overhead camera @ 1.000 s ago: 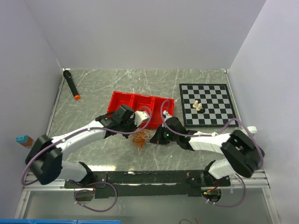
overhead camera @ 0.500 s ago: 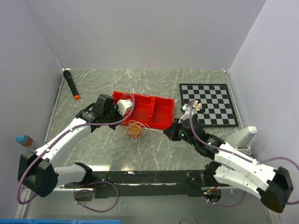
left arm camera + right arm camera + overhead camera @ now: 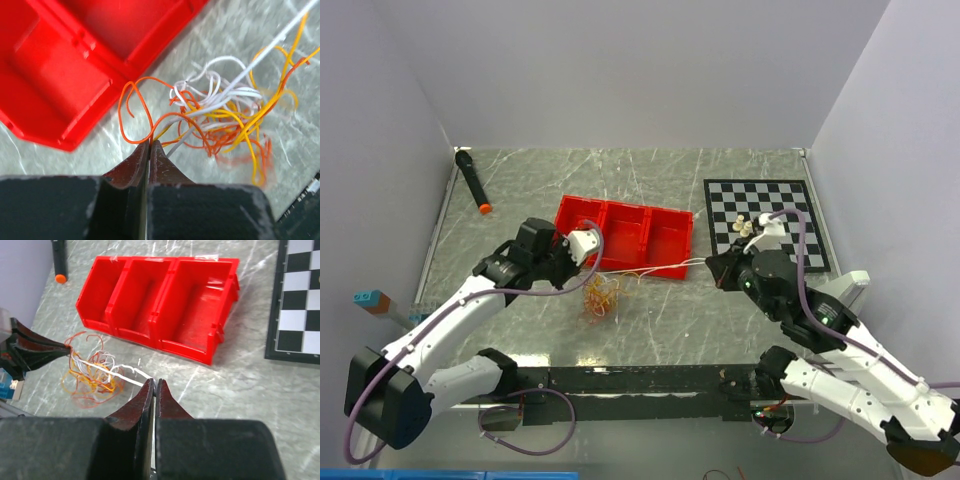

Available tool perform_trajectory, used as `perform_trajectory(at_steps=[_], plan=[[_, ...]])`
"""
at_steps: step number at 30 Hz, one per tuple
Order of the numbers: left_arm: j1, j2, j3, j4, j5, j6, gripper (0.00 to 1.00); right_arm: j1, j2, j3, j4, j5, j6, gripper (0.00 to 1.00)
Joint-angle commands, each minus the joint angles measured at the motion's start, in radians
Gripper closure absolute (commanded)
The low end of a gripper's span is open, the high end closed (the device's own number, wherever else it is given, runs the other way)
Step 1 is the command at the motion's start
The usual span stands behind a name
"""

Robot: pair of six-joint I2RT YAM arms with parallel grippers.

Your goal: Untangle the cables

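The cables are a small tangle of thin orange, yellow and white strands lying in front of the red tray. They also show in the left wrist view and in the right wrist view. My left gripper is shut on an orange strand at the tangle's left side. My right gripper is shut on a white strand that stretches taut from the tangle to it.
A chessboard with small pieces lies at the right. A black marker with an orange tip lies at the back left. A blue and brown block sits beyond the table's left edge.
Both arms have drawn apart, the left gripper to the left and the right gripper to the right. The white strand has been pulled out long from the tangle.
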Motion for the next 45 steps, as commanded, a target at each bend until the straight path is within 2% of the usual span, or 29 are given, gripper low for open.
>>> perform_trajectory(at_steps=[1, 4, 6, 7, 10, 12, 13, 17, 21, 25, 29, 32, 38, 43, 45], plan=[[0.032, -0.017, -0.088, -0.077, -0.196, 0.106, 0.99, -0.026, -0.091, 0.11, -0.101, 0.29, -0.085, 1.0], [0.032, -0.013, -0.132, -0.048, -0.231, 0.115, 0.99, -0.026, -0.113, 0.146, -0.111, 0.319, -0.108, 1.0], [0.032, -0.01, -0.136, -0.042, -0.225, 0.092, 0.94, -0.026, -0.118, 0.146, -0.086, 0.263, -0.125, 1.0], [0.032, -0.011, -0.128, -0.046, -0.205, 0.077, 0.85, -0.028, -0.112, 0.145, -0.084, 0.229, -0.123, 1.0], [0.035, -0.022, -0.088, -0.066, -0.118, 0.033, 0.32, -0.026, -0.086, 0.11, -0.062, 0.126, -0.111, 1.0], [0.034, -0.025, -0.061, -0.083, -0.063, 0.014, 0.16, -0.026, -0.069, 0.075, -0.028, 0.066, -0.105, 1.0], [0.034, -0.025, -0.047, -0.091, -0.049, 0.01, 0.13, -0.026, -0.061, 0.064, -0.017, 0.045, -0.099, 1.0], [0.032, -0.02, -0.016, -0.098, -0.006, 0.005, 0.13, -0.028, -0.056, 0.05, 0.02, -0.009, -0.096, 1.0], [0.026, 0.001, 0.056, -0.089, 0.098, -0.032, 0.13, -0.026, -0.049, 0.076, 0.024, -0.034, -0.112, 1.0], [-0.075, 0.072, 0.131, -0.045, 0.195, -0.09, 0.03, -0.026, -0.03, 0.091, 0.018, -0.037, -0.117, 1.0], [-0.257, 0.199, 0.166, 0.03, 0.134, -0.119, 0.01, -0.026, -0.026, 0.076, 0.015, -0.032, -0.108, 1.0], [-0.336, 0.311, 0.18, 0.086, 0.085, -0.115, 0.03, -0.026, -0.038, 0.059, 0.012, -0.024, -0.097, 1.0], [-0.351, 0.469, 0.214, 0.187, -0.001, -0.139, 0.03, -0.026, -0.072, 0.03, 0.006, -0.018, -0.08, 1.0], [-0.354, 0.521, 0.197, 0.267, 0.036, -0.141, 0.01, -0.026, -0.075, 0.016, 0.0, -0.029, -0.068, 1.0], [-0.357, 0.541, 0.182, 0.291, 0.045, -0.126, 0.2, -0.026, -0.072, 0.018, -0.005, -0.031, -0.066, 1.0]])
